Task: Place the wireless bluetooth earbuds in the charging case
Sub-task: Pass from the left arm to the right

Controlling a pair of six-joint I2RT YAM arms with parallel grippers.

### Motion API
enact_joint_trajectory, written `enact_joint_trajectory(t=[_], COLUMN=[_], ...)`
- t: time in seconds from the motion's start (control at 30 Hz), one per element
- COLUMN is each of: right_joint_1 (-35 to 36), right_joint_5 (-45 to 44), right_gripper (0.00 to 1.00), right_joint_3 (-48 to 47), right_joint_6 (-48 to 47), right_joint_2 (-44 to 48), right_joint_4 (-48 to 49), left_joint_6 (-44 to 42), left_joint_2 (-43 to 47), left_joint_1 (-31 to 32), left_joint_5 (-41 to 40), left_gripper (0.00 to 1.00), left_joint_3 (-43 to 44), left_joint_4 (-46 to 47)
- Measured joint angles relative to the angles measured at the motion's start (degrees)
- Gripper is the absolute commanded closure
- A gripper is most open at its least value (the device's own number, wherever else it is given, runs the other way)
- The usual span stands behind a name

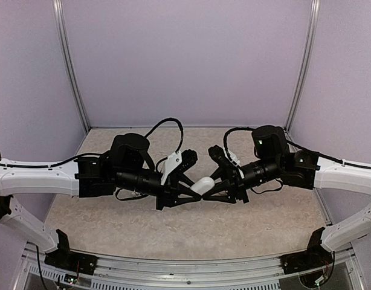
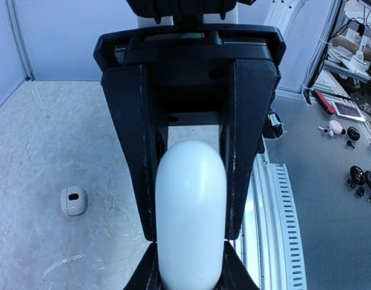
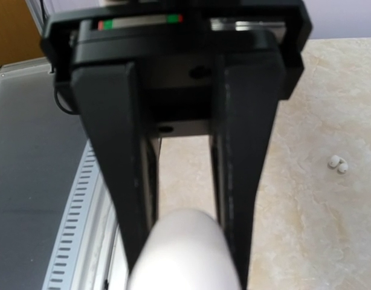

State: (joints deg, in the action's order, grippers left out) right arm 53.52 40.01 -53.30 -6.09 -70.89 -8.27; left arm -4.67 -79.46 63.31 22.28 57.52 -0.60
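step: pre-pick, by my read. Neither of the earbuds (image 3: 338, 163) is in the charging case (image 2: 73, 200). Your left hand (image 2: 190, 232) and right hand (image 3: 184, 241) meet above the worktop (image 2: 46, 139) on the plain white oval charging case.
next: you need to free a hand, pass the case to the right hand, then go for the earbuds. They're tiny next to a finger, so expect a low, centred pinch right at the surface. The case reads as one closed lump, so you probably have to open it first and steady it with the other hand.
one earbud: left wrist view, lying on the worktop well left of the left fingers, nothing touching it. Small, roundish, white, dark spot on its face.
left hand: clenched on the charging case, both fingers against its sides.
charging case: smooth, glossy, elongated, no markings visible. It looks held off the surface between the two hands.
right hand: fingers bracket the case's other end, but that end is blurred. I cannot tell whether it's gripping or only around it.
other earbud: right wrist view, a whitish piece on the worktop, well right of the right fingers.
risk: small rounded pieces, likely to slip from a pinch or roll.
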Motion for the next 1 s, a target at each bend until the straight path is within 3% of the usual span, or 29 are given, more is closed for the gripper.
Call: enact_joint_trajectory(t=[0.13,0.3,0.6,0.77,0.8,0.93,1.0], right_joint_1=[0.0,0.0,0.0,0.0,0.0,0.0,0.0], right_joint_5=[0.15,0.31,0.52,0.79,0.7,0.28,0.22], right_gripper=[0.68,0.62,0.67,0.78,0.81,0.86,0.88], right_joint_3=[0.0,0.0,0.0,0.0,0.0,0.0,0.0], right_joint_6=[0.0,0.22,0.2,0.35,0.37,0.15,0.22], right_joint_2=[0.0,0.28,0.42,0.42,0.42,0.42,0.42], right_joint_4=[0.0,0.0,0.02,0.04,0.02,0.17,0.24], left_joint_6=[-0.13,-0.17,-0.37,-0.57,-0.52,-0.31,-0.52], left_joint_2=[0.0,0.0,0.0,0.0,0.0,0.0,0.02], left_joint_1=[0.0,0.0,0.0,0.0,0.0,-0.17,-0.17], left_joint_5=[0.02,0.24,0.48,0.83,0.83,0.76,0.57], left_gripper=[0.92,0.92,0.92,0.91,0.89,0.63,0.57], left_joint_3=[0.0,0.0,0.0,0.0,0.0,-0.09,-0.26], left_joint_4=[0.0,0.0,0.0,0.0,-0.02,0.02,0.2])
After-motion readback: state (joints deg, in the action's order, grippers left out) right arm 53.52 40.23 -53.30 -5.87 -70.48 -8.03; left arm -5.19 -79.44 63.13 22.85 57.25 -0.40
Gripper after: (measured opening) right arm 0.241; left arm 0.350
